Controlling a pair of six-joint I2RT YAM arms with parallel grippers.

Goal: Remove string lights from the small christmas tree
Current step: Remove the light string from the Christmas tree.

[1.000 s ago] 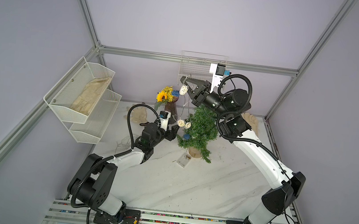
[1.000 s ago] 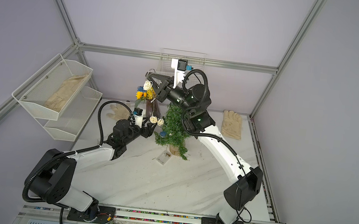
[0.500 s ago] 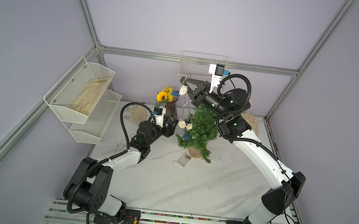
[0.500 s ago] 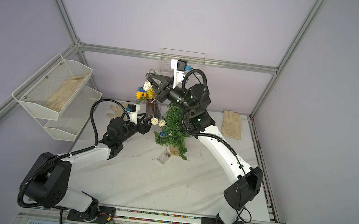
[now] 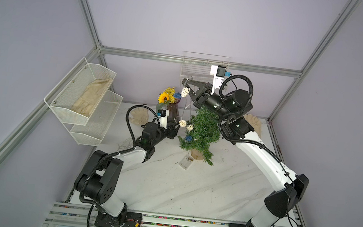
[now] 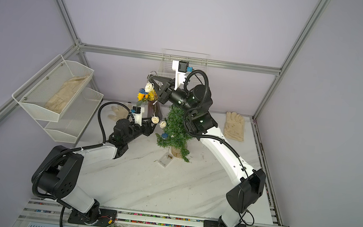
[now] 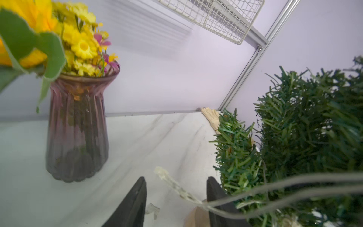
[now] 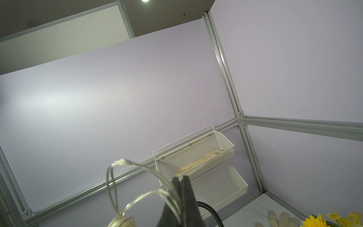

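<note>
Starting at nine o'clock of the table (image 5: 190,190), a white mesh shelf (image 5: 79,96) is seen on the side wall, with a pale glove (image 5: 90,97) laid in its upper tray. The left gripper (image 5: 174,128) is held just at nine o'clock of the small christmas tree (image 5: 202,130). In the left wrist view its fingers (image 7: 137,196) are parted, and a strand of the string lights (image 7: 176,185) is seen crossing the gap. A dark vase (image 5: 173,112) of yellow flowers is stood at eleven o'clock of the tree.

The tree itself is stood upright toward twelve o'clock of the table. Two cream balls (image 5: 182,123) are hung at its ten o'clock side, and the clear battery box (image 5: 186,161) is laid on the table at seven o'clock of its base. Above the treetop, the right gripper (image 5: 185,82) is clenched on the wire, as shown in the right wrist view. A second glove (image 5: 253,124) is laid at two o'clock.
</note>
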